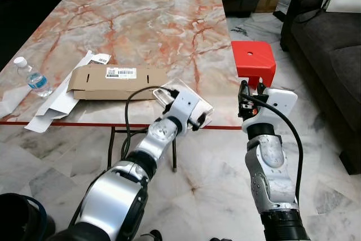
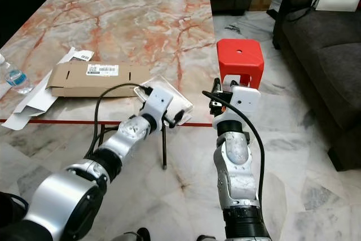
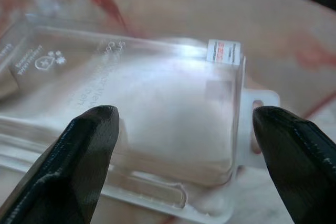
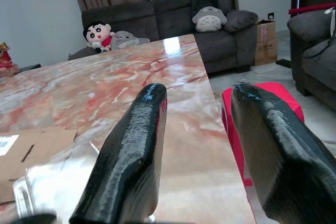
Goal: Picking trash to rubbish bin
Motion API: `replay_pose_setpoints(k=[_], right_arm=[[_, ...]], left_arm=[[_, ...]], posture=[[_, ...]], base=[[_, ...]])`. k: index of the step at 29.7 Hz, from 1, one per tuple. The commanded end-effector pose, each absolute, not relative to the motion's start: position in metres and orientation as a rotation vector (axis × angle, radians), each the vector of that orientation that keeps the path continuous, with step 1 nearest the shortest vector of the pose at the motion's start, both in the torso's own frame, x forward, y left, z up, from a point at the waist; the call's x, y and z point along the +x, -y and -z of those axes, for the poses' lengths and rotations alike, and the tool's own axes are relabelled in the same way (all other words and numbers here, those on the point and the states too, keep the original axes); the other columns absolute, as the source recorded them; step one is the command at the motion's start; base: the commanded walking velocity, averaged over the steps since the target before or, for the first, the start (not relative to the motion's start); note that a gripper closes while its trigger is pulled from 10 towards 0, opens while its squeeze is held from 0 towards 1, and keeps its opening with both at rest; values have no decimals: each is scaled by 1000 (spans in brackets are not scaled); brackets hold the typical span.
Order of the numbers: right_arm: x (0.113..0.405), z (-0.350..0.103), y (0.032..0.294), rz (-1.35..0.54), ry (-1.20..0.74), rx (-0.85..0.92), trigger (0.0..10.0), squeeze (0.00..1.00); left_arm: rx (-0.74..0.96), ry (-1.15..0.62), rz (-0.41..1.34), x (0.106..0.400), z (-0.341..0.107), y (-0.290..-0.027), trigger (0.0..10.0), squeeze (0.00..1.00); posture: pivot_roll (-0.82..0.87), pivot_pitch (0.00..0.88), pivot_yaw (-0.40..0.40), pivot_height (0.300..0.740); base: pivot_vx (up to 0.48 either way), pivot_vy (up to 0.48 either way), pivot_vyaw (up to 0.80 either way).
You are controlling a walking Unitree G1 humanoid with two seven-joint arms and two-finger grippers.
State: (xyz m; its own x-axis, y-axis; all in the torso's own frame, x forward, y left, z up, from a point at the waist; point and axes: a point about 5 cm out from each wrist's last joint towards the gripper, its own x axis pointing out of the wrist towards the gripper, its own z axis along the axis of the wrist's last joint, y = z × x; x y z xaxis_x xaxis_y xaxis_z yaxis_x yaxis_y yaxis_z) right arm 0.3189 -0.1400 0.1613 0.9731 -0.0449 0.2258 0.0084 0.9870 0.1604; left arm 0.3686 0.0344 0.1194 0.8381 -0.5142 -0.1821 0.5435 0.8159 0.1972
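Left gripper (image 3: 184,145) spread wide, fingers flanking clear plastic package (image 3: 157,114) at near edge of marble table (image 1: 141,21), not yet closed. Right gripper (image 4: 197,129) open, empty, near red stool (image 1: 254,60). Risk: slick, thin shell (likely flexes) may squirt out or slide off edge on closing.

Home living rm, dark sofas (image 4: 173,17), marble table (image 1: 141,32), plush toys (image 4: 100,34)

Glossy marble table (image 1: 141,26), clear plastic pack (image 3: 157,124) — matt cardboard (image 1: 118,81)
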Motion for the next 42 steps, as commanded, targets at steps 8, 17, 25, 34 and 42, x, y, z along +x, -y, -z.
replay_pose_setpoints(k=[8, 17, 25, 34, 42], right_arm=[[316, -162, 136, 18, 232, 164, 10000, 0], [316, -161, 138, 22, 228, 165, 10000, 0], [318, -162, 139, 19, 229, 163, 10000, 0], [319, -163, 139, 20, 231, 163, 10000, 0], [321, -164, 140, 23, 236, 166, 10000, 0]], left_arm=[[186, -218, 604, 352, -89, -37, 10000, 0], [164, -193, 620, 343, -84, -36, 10000, 0], [173, -118, 623, 343, -100, -34, 10000, 0], [195, -54, 632, 341, -117, -36, 10000, 0], [338, 192, 763, 326, -153, -33, 10000, 0]], posture=[[9, 129, 33, 740], [15, 143, 32, 740], [23, 148, 26, 740], [29, 147, 25, 740], [38, 148, 22, 740]], base=[[0, 0, 0], [0, 0, 0], [0, 0, 0], [0, 0, 0], [0, 0, 0]])
